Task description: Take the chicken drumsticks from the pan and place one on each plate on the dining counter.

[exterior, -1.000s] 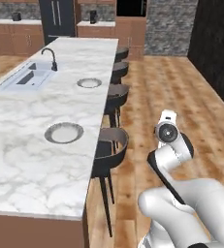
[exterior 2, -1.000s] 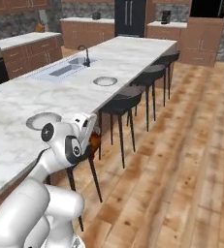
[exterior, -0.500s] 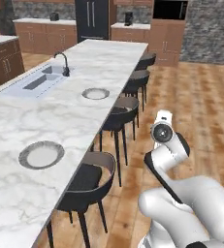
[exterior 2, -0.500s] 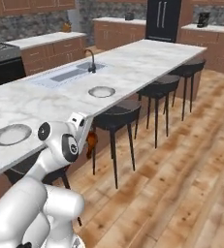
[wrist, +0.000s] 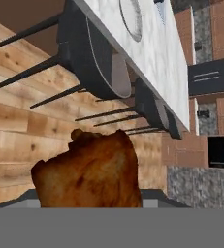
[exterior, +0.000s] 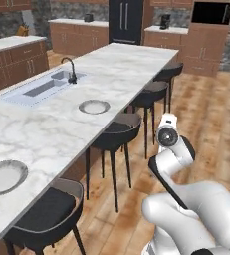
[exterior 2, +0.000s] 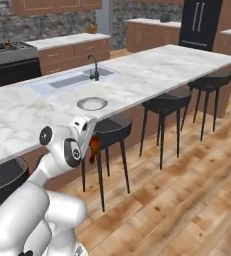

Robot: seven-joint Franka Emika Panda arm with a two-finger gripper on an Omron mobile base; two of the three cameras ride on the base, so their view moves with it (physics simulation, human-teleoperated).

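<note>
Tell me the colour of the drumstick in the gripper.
Golden-brown with orange patches; the chicken drumstick shows best in the hand view.

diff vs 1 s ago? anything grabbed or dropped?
The base drove along the dining counter, so the whole view shifted; nothing on it moved. Nothing grabbed or dropped: the gripper still holds the drumstick. Both plates stay empty, arm pose unchanged.

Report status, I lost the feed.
Tool shut on drumstick. Both plates bare on counter. Stools between arm and counter.
</note>
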